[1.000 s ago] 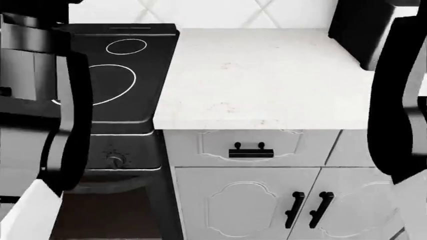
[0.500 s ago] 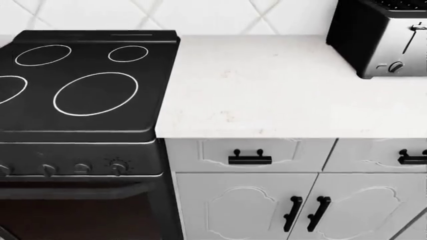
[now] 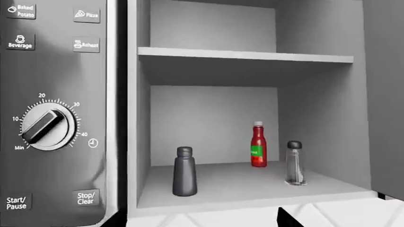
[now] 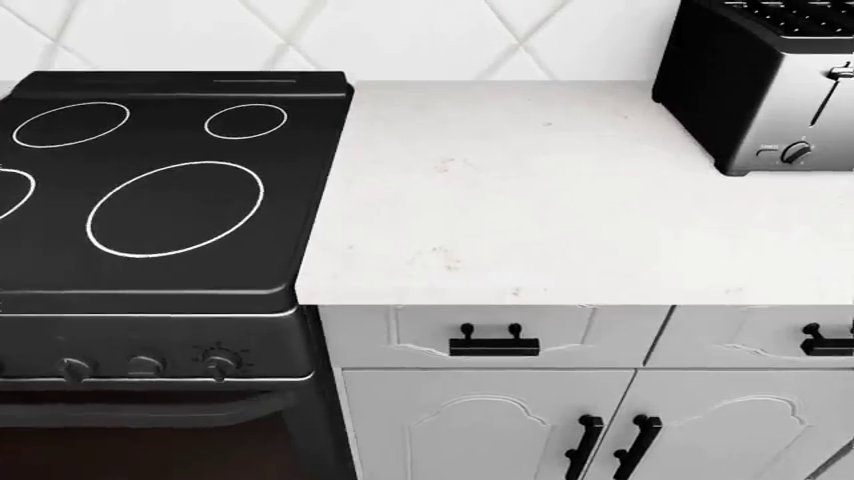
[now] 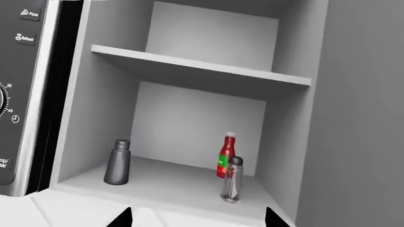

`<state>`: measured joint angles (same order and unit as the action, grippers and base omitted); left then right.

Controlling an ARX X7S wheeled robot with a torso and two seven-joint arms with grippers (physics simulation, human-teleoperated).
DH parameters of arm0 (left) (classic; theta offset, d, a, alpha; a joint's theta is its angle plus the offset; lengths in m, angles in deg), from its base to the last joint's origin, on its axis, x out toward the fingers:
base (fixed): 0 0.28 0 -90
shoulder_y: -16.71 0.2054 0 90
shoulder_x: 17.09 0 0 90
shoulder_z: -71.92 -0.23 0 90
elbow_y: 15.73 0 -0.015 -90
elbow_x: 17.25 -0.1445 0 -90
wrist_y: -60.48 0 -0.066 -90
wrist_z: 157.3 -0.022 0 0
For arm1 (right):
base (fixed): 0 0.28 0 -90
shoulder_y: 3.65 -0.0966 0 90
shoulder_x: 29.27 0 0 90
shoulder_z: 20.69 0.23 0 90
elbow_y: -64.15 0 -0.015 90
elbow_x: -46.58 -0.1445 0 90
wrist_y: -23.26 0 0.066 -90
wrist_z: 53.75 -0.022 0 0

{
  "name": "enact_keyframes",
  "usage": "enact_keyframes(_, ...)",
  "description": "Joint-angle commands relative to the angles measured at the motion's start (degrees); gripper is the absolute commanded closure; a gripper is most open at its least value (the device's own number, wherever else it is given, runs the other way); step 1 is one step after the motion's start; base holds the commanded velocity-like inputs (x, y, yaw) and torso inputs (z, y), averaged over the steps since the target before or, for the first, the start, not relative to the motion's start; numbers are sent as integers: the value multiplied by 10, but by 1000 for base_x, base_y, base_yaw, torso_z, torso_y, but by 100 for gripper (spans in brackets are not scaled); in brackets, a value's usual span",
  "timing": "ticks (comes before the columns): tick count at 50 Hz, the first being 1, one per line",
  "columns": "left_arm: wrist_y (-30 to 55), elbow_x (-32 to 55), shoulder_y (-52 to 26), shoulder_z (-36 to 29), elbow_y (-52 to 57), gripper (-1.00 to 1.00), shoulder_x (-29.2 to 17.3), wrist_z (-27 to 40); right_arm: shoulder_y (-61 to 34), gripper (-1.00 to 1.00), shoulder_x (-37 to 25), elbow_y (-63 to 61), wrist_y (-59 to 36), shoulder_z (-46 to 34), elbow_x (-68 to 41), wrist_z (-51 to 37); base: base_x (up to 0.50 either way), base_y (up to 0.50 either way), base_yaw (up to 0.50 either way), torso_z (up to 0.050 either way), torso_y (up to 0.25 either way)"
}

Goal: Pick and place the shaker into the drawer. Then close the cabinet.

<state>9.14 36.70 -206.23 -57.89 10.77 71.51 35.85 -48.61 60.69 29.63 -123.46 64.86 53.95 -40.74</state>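
The shaker (image 3: 294,163), with a dark cap and a pale translucent body, stands upright on the lower shelf of an open wall cabinet (image 3: 252,56), close to its side wall. It also shows in the right wrist view (image 5: 232,179). My left gripper (image 3: 202,223) is open and empty, in front of the shelf edge and well short of the shaker. My right gripper (image 5: 198,220) is open and empty, also in front of the cabinet. The wide white box drawer is out of view. Neither arm shows in the head view.
A dark grey bottle (image 3: 184,171) and a red bottle (image 3: 258,144) share the shelf. A microwave (image 3: 57,113) adjoins the cabinet. Below are a black stove (image 4: 160,190), a white countertop (image 4: 534,200), a toaster (image 4: 767,80) and small ornate drawer fronts (image 4: 494,340).
Both arms stood at the sides of the head view a second ago and have left it. The head view has shifted slightly, with the counter now lower in the frame.
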Motion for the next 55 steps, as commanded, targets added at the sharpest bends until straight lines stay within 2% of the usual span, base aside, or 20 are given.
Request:
enact_keyframes(1, 25, 30, 22, 0, 43, -100, -13, 22, 0, -100, -1, 18, 6, 1, 10, 3, 500, -156, 0, 0, 0)
enact_keyframes(4, 18, 26, 14, -3, 24, -100, -6, 9, 0, -100, -1, 21, 8, 4, 15, 6, 500, -163, 0, 0, 0)
enact_keyframes(6, 24, 33, 24, 0, 48, -100, -13, 18, 0, -100, -1, 22, 10, 5, 15, 7, 500, -162, 0, 0, 0)
enact_keyframes(15, -4, 17, 5, -8, -14, -100, 1, 1, 0, -100, -1, 26, 14, 6, 15, 10, 500, -162, 0, 0, 0)
enact_keyframes(25, 12, 23, 32, -11, 43, -100, -17, 29, 0, -100, -1, 29, 15, 3, 11, 9, 500, -113, 0, 0, 0)
enact_keyframes(31, 6, 18, 24, -14, 23, -100, -12, 20, 0, -100, -1, 36, 20, 5, 15, 9, 500, -12, 0, 0, 3)
enact_keyframes(37, 5, 13, 34, -18, 39, -100, -19, 45, 0, -100, -2, 40, 18, 14, 20, 2, 500, -9, 0, 0, 0)
enact_keyframes(39, 4, 9, 41, -20, 46, -100, -24, 62, 0, -100, -3, 41, 18, 17, 24, -1, 0, 0, 0, 0, 7)
enact_keyframes(43, -4, -1, 28, -28, 10, -100, -14, 49, 0, -100, -5, 43, 19, 20, 29, -3, 0, 0, 0, 0, 0)
enact_keyframes(49, 6, 5, 50, -26, 50, -100, -26, 76, 0, -100, -6, 52, 26, 23, 30, -4, 0, 0, 0, 0, 0)
enact_keyframes(55, 1, -7, 40, -37, 13, -100, -14, 57, 0, -100, -6, 71, 39, 22, 26, -7, 0, 0, 0, 0, 0)
